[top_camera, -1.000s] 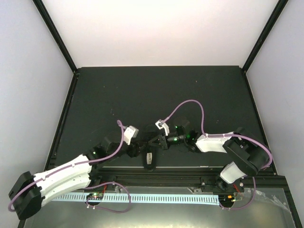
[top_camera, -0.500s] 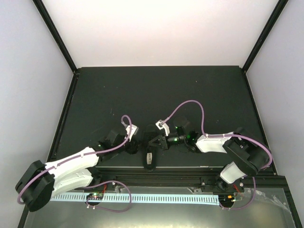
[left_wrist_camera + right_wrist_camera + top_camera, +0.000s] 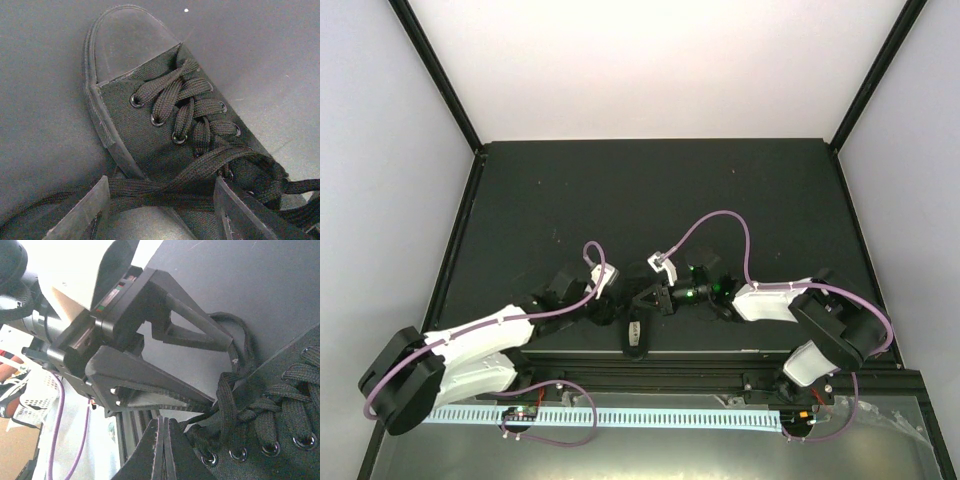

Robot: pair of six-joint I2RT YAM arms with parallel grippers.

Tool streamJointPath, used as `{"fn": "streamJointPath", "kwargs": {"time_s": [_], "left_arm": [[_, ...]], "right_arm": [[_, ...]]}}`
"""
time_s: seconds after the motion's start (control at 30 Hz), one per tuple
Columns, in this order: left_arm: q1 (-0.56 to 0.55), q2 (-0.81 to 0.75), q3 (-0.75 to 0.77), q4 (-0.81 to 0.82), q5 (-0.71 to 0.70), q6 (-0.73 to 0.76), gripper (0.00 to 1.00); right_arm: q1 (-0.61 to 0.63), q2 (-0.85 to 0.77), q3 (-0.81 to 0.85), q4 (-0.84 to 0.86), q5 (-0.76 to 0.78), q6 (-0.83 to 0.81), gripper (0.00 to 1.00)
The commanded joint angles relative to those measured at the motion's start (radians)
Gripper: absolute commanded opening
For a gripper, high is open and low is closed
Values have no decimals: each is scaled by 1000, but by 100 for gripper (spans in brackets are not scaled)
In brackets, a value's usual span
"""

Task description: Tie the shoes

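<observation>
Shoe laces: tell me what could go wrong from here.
The left gripper stands open around a slack lace; closing could catch two strands. The shut right gripper sits close beside it, so they might collide. Pulling could drag the shoe.

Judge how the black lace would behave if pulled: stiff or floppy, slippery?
Likely floppy: the lace sags and curves in loose loops across the shoe. Probably grippy rather than slippery, as its flat weave looks coarse. It is threaded through eyelets, so a hard pull may drag the small shoe.
</observation>
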Motion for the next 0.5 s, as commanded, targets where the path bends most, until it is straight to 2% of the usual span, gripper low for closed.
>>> {"fn": "streamJointPath", "kwargs": {"time_s": [0.0, 0.1, 0.47], "left_arm": [[5, 27, 1, 46, 20, 13, 55], [5, 57, 16, 56, 3, 25, 45], [5, 176, 41, 146, -54, 61, 35]], "right_arm": [[5, 8, 4, 54, -10, 11, 2], [5, 8, 3, 55, -13, 12, 2], [5, 7, 0, 55, -15, 12, 2]]}}
